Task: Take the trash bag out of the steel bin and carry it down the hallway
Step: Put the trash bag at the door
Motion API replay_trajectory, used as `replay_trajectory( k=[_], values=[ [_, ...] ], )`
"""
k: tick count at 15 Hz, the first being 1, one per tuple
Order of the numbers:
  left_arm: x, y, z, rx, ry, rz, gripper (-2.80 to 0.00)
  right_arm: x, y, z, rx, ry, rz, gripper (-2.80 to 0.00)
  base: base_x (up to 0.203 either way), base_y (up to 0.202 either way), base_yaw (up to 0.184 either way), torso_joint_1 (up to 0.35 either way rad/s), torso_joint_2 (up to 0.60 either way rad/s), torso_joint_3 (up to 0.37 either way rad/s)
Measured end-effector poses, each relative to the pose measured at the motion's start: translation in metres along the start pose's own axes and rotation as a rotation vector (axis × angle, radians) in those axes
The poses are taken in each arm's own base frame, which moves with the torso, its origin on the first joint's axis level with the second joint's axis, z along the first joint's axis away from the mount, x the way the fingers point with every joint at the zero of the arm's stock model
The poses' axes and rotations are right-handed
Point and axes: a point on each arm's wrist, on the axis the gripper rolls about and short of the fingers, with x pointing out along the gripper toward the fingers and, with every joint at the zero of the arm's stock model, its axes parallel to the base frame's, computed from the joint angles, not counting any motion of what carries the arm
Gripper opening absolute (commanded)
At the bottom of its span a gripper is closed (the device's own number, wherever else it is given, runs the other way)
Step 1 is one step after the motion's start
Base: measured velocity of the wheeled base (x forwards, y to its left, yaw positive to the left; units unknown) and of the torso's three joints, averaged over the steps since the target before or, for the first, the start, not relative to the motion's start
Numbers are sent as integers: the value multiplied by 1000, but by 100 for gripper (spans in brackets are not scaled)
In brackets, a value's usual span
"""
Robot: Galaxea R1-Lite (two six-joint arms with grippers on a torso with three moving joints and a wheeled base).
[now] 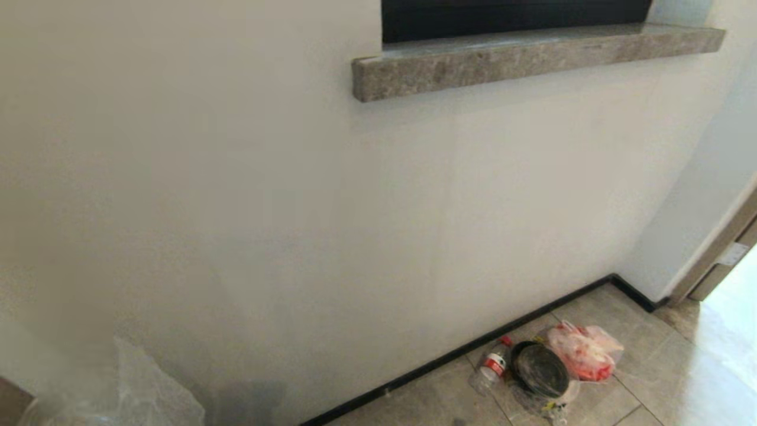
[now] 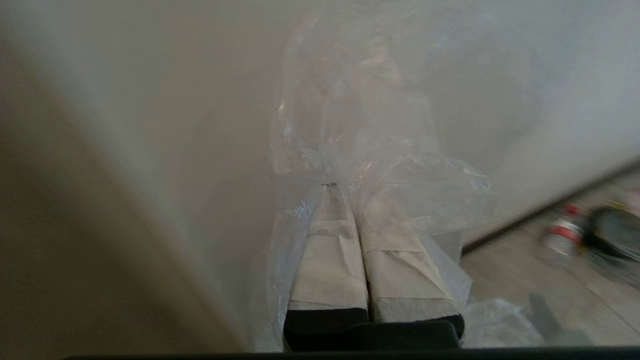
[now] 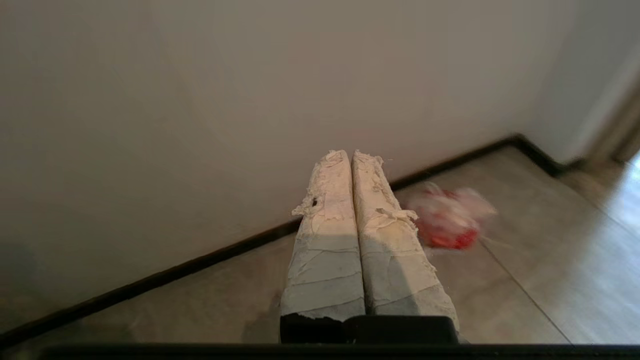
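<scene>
The trash bag [image 1: 148, 390], thin clear crinkled plastic, rises in the head view's lower left corner close to the pale wall. In the left wrist view my left gripper [image 2: 345, 192] is shut on the trash bag [image 2: 400, 190], whose film drapes over and around the taped fingers. A small bowl-like container, dark and round with a black rim, sits on the grey hallway tiles [image 1: 650, 378] by the skirting, apart from both grippers; it shows blurred from the left wrist. My right gripper [image 3: 351, 155] is shut and holds nothing, pointing at the wall's base.
A plastic bottle [image 1: 494, 364] with a red label and a pink-red bag [image 1: 585, 352] lie beside the small dark container. A stone window sill [image 1: 532, 56] juts from the wall above. Dark skirting [image 1: 461, 349] runs along the wall. A doorway frame [image 1: 727, 254] stands at far right.
</scene>
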Motion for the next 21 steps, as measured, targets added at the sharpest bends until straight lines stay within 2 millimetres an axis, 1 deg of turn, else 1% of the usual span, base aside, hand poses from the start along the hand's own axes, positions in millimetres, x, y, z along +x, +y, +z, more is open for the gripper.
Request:
replay_trajectory(
  k=[5, 7, 21],
  values=[
    [0, 0, 0, -1, -1, 0, -280, 0, 0, 0, 0, 0, 2, -280, -1, -16, 175, 5, 2, 4],
    [0, 0, 0, -1, 0, 0, -280, 0, 0, 0, 5, 0, -1, -280, 1, -6, 120, 2, 1, 0],
    [0, 0, 0, 0, 0, 0, -280, 0, 0, 0, 9, 2, -1, -280, 0, 0, 0, 0, 0, 0]
  ],
)
